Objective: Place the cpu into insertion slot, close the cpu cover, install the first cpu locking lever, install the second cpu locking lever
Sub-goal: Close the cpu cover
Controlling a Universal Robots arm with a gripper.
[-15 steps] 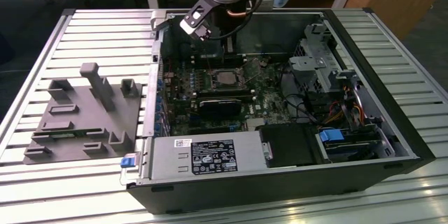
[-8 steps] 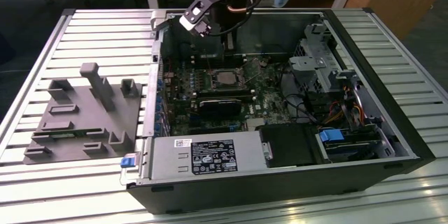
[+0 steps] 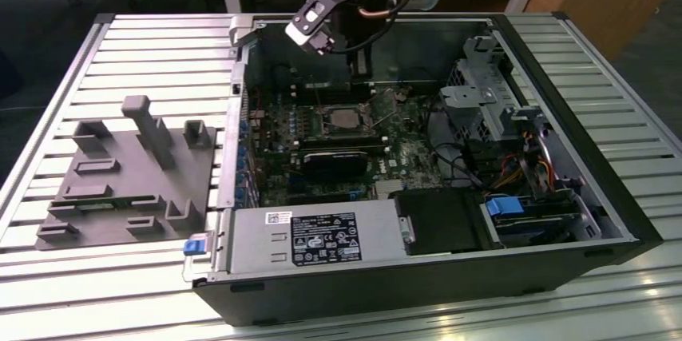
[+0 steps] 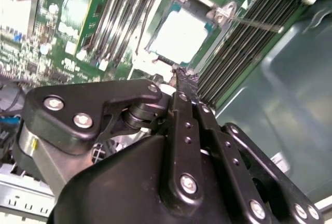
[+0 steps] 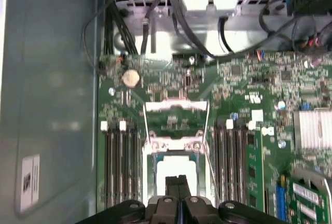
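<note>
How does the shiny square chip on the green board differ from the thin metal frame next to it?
The chip is a solid plate with a bright silver-grey top; the frame is a thin rim around a large opening, with the green board showing through it. The chip lies flat on that board; the frame appears swung up, not covering the chip. Both are square and similar in width.

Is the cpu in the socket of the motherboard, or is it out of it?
In. The cpu lies flat inside the socket, its silver top framed by the dark rim, in both wrist views.
</note>
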